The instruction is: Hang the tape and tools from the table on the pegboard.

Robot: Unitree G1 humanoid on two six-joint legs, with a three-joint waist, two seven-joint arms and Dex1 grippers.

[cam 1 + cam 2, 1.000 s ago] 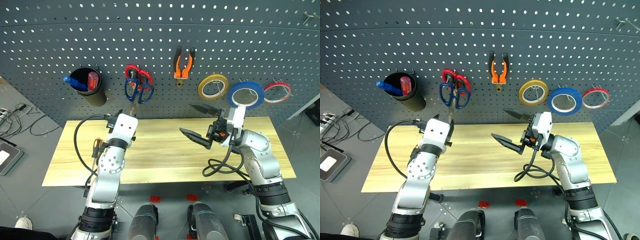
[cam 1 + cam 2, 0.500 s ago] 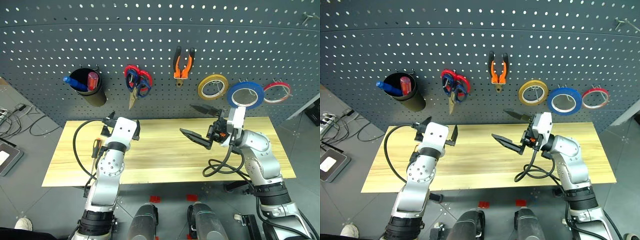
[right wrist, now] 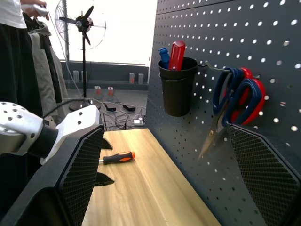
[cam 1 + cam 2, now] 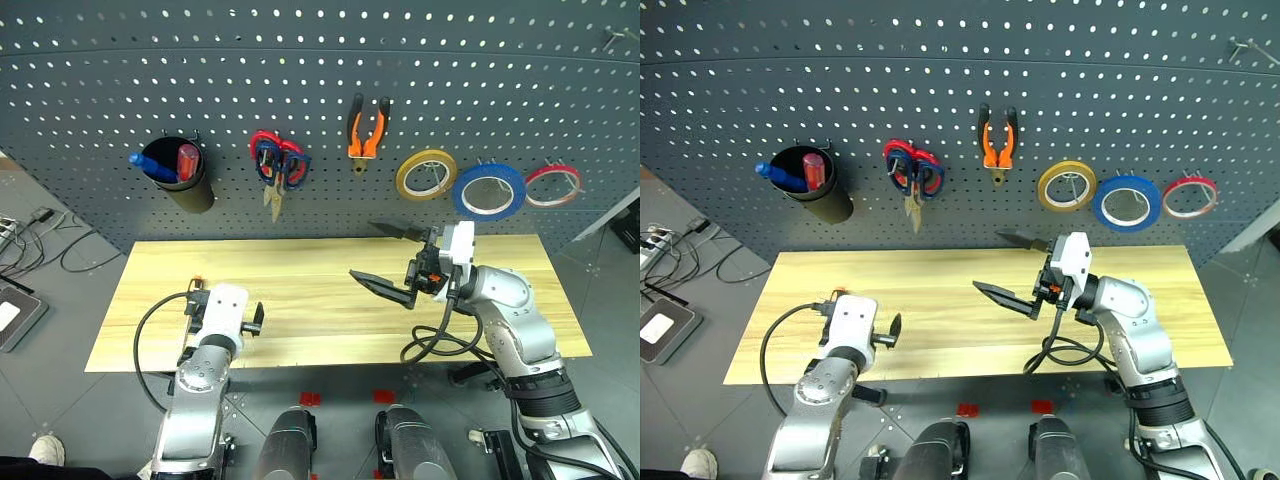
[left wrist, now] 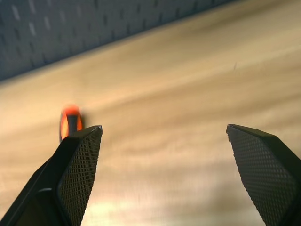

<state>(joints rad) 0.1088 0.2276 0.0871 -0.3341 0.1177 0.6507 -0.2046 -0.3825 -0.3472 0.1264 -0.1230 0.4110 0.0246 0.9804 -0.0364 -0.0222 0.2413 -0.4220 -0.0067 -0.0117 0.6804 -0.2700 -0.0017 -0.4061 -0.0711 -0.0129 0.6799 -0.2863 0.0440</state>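
My left claw [image 4: 222, 316] sits low at the lower left of the frame, fingers spread wide and empty. My right claw [image 4: 392, 258] hangs mid-frame, pointing left, gaping wide and empty.

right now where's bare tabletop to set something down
Most of the table is bare: the whole middle stretch between the left gripper and right gripper, plus the right end. The only clutter is the screwdriver by the left gripper.

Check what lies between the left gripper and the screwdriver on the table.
Only bare table. In the right wrist view the screwdriver lies just beyond the open left gripper, nothing between them.
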